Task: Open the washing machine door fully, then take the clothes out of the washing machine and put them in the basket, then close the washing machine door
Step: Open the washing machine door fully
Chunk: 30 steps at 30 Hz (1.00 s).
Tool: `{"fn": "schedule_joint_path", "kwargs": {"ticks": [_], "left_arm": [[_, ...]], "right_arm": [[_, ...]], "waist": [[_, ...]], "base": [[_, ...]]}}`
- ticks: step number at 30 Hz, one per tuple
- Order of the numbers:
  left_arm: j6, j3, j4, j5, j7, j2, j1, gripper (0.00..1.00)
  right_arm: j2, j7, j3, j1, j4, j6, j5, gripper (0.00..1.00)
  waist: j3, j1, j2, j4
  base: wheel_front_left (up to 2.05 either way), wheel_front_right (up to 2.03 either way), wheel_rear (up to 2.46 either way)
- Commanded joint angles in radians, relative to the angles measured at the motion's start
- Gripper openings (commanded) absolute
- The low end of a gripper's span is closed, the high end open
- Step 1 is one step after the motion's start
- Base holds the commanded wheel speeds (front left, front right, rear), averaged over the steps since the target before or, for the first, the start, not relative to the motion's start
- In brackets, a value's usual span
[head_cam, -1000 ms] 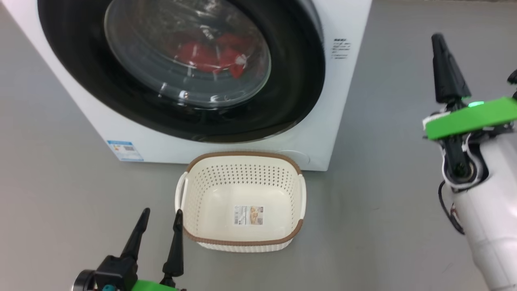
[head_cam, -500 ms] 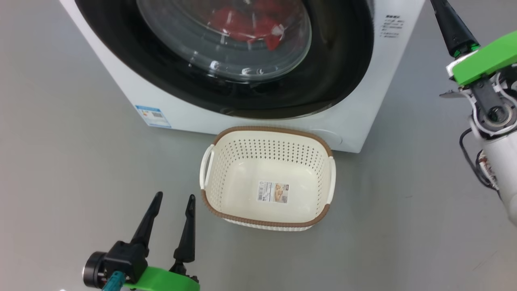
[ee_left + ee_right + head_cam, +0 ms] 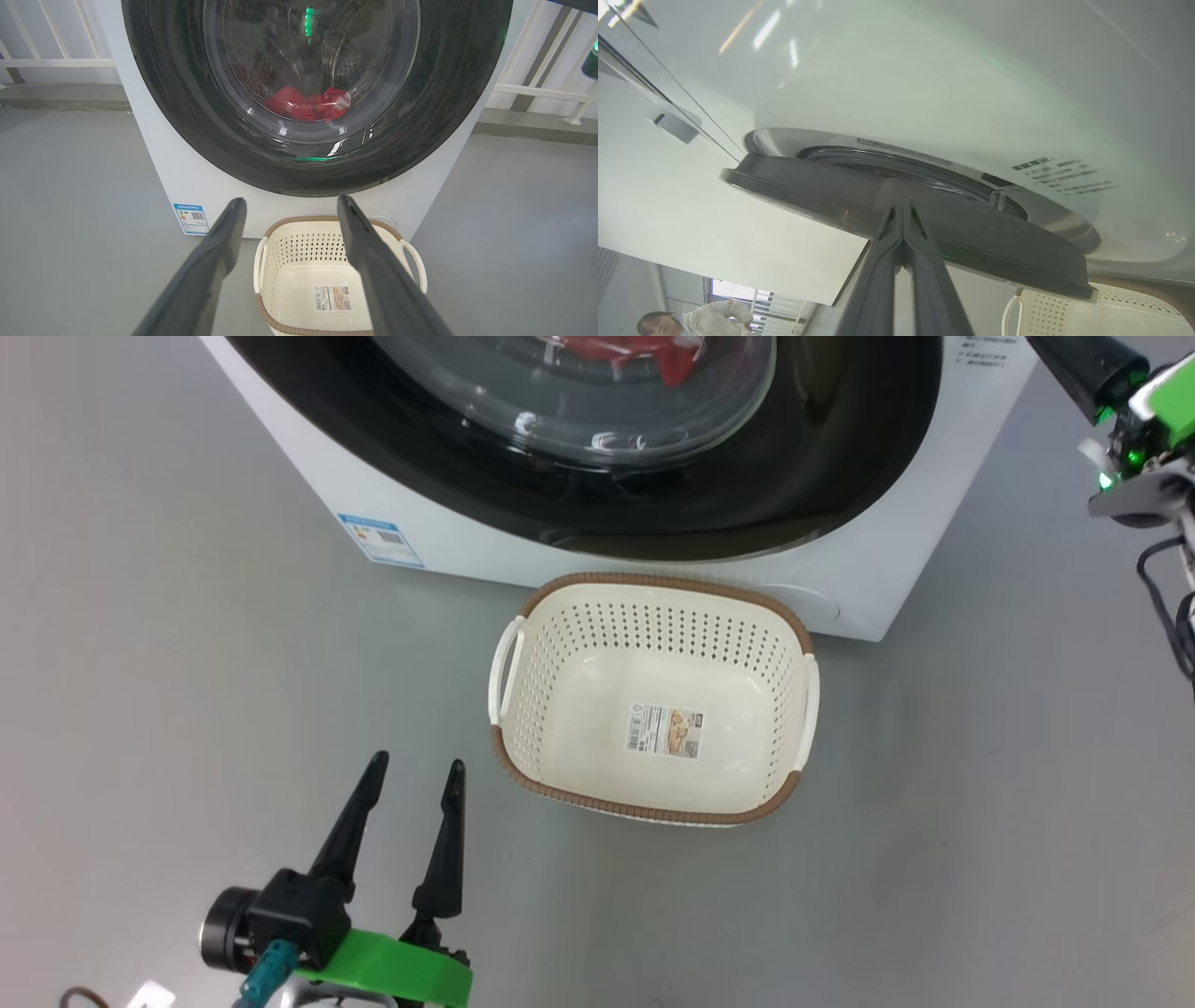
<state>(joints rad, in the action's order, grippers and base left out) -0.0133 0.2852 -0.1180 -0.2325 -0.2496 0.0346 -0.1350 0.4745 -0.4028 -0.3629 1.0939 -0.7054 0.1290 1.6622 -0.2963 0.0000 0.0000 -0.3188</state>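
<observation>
The white washing machine [image 3: 448, 537] fills the top of the head view. Its door [image 3: 840, 448], with a wide black rim and clear glass, shows the red clothes [image 3: 644, 347] behind it. In the left wrist view the clothes [image 3: 306, 102] lie low in the drum. The empty cream basket [image 3: 644, 812] stands on the floor before the machine. My left gripper [image 3: 415, 765] is open, low and left of the basket. My right gripper [image 3: 903, 205] is shut and empty, tips at the door's [image 3: 971, 242] edge, where a gap shows to the white front.
Grey floor lies all around the basket and machine. A blue label sticker [image 3: 381, 539] marks the machine's lower left front. White railings [image 3: 56, 60] stand behind the machine. A person [image 3: 698, 322] is at the right wrist view's lower left corner.
The head camera has moved, shifting the machine and basket up and right in its view. My right gripper has come closer to the door's right side. Left gripper stays open.
</observation>
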Motion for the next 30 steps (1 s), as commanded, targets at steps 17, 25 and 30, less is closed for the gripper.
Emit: {"fn": "schedule_joint_path", "kwargs": {"ticks": [17, 25, 30], "left_arm": [[-0.003, 0.001, 0.045, -0.04, -0.012, 0.016, -0.077, 1.0], [0.002, 0.01, 0.051, -0.049, -0.012, 0.016, -0.088, 1.0], [0.006, 0.014, 0.043, -0.051, -0.012, 0.016, -0.089, 1.0]], "right_arm": [[-0.053, -0.197, 0.018, 0.189, -0.17, 0.002, 0.067, 0.0], [-0.062, -0.207, -0.002, 0.219, -0.196, 0.002, 0.03, 0.0], [-0.067, -0.22, -0.026, 0.179, -0.171, 0.002, 0.001, 0.0]], "waist": [[-0.076, 0.0, 0.0, -0.053], [-0.085, 0.0, 0.0, -0.06], [-0.07, 0.0, 0.0, -0.057]], "base": [[0.0, 0.0, 0.0], [0.0, 0.0, 0.0], [0.0, 0.0, 0.0]]}}
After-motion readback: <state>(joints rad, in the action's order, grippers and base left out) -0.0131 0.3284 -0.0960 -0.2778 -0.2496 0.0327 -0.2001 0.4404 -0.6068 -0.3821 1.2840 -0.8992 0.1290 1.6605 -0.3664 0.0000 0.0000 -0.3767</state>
